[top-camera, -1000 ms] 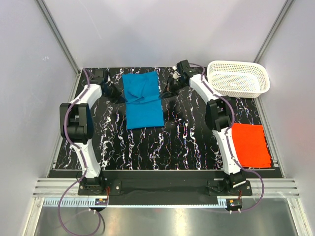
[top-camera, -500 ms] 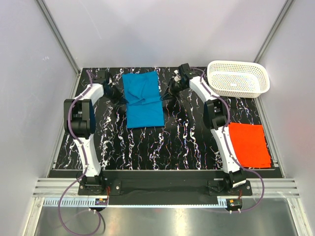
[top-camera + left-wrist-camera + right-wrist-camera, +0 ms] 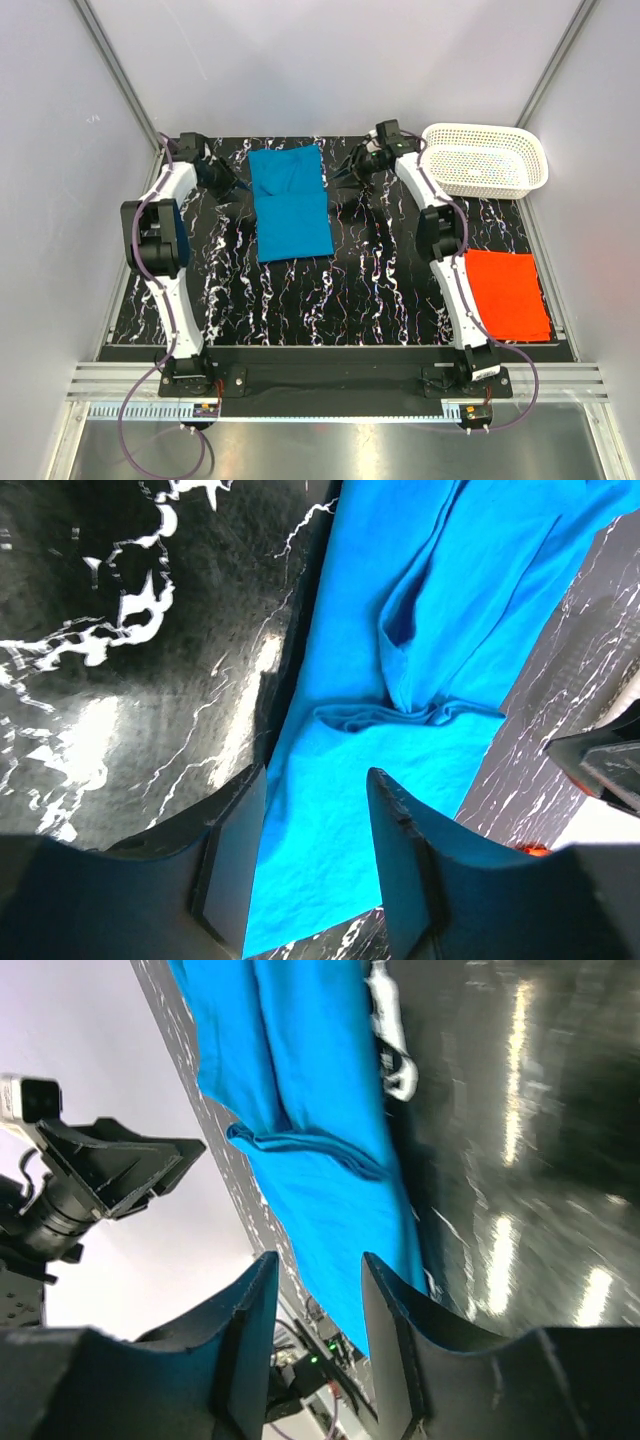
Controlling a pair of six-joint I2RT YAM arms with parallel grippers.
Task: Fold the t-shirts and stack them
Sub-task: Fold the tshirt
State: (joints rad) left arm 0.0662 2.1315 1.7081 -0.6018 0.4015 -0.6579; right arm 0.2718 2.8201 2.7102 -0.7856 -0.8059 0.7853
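The bright blue soft cloth t-shirt (image 3: 290, 200) lies between my two claws at the far middle of the black white-veined table (image 3: 380, 290). Its long axis runs near to far. My left claw (image 3: 226, 185) hangs just beside its left edge and my right claw (image 3: 345, 176) just beside its right edge, both level with the far half and about equally close to it. Both stand with fingers apart and nothing between them. From my wrists I see blue cloth and tabletop through the gaps.

The shirt is a limp, matte, narrow rectangle. A soft bunched ridge (image 3: 400, 715) crosses it about halfway, where the near part lies doubled over, and loose creases run along the far part. I judge the next fold must bring one short end over the other, so each claw needs a corner on its own side.

The orange-red cloth t-shirt (image 3: 508, 294) lies flat and square-folded at the near right. The white perforated plastic basket (image 3: 486, 186) sits far right.
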